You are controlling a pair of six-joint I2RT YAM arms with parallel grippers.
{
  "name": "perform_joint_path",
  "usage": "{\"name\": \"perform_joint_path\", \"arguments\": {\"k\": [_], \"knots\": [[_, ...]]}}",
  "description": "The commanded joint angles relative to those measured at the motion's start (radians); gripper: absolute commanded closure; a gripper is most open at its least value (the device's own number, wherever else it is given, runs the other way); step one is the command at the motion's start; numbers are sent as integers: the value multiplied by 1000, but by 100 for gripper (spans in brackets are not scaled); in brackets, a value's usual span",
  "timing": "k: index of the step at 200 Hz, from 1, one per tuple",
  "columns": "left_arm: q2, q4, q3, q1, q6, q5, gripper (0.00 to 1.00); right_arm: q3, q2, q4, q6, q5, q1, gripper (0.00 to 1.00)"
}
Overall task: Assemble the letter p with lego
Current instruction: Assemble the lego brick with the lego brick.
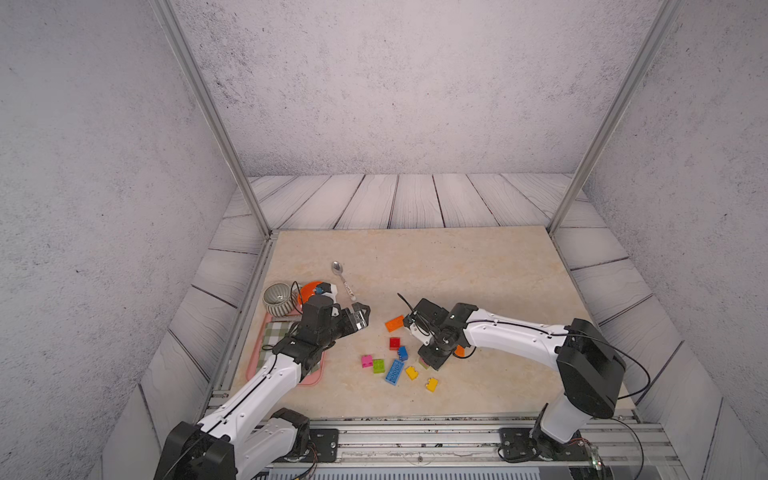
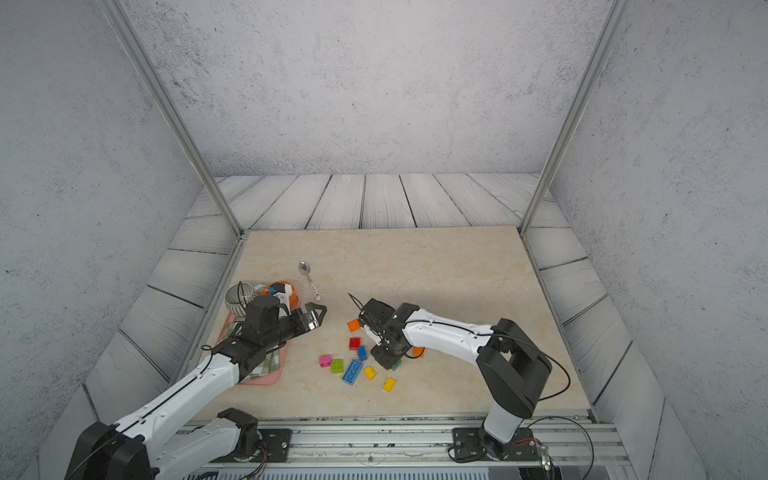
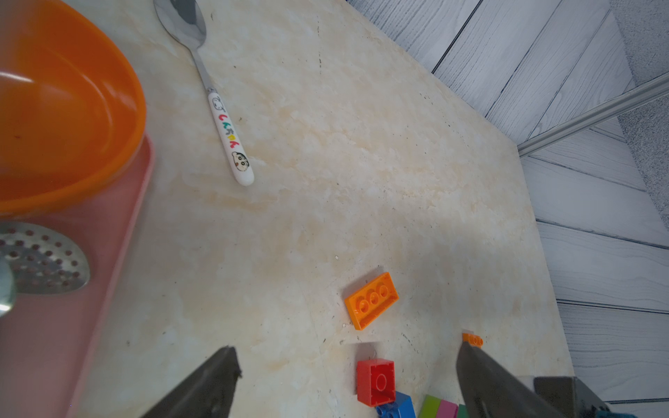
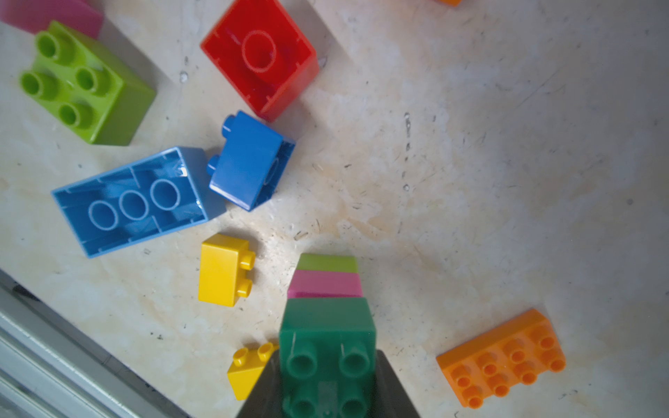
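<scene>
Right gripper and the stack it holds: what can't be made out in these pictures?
- Right gripper: right wrist view, fingers cut off by the picture edge; both top views, hidden under the wrist.
- Green-pink-lime stack: whether its lime end touches the table; the stack itself blocks that.

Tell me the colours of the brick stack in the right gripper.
The brick stack is dark green, then pink, then lime; the right wrist view shows it best.

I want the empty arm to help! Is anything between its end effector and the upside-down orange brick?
Nothing visible does. Only bare table lies between the open left end effector and that orange brick. The red brick sits off to one side, the spoon to the other.
</scene>
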Motion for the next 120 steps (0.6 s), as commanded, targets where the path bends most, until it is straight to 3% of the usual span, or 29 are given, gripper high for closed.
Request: {"name": "perform_joint_path", "arguments": {"k": [1, 45, 120], "knots": [[2, 8, -8, 6, 18, -1, 2, -20, 31, -66, -10, -7, 10, 100], [2, 7, -8, 6, 18, -3, 2, -23, 28, -64, -35, -38, 11, 100], [-4, 6, -10, 8, 19, -8, 2, -40, 78, -83, -19, 22, 14, 100]]}}
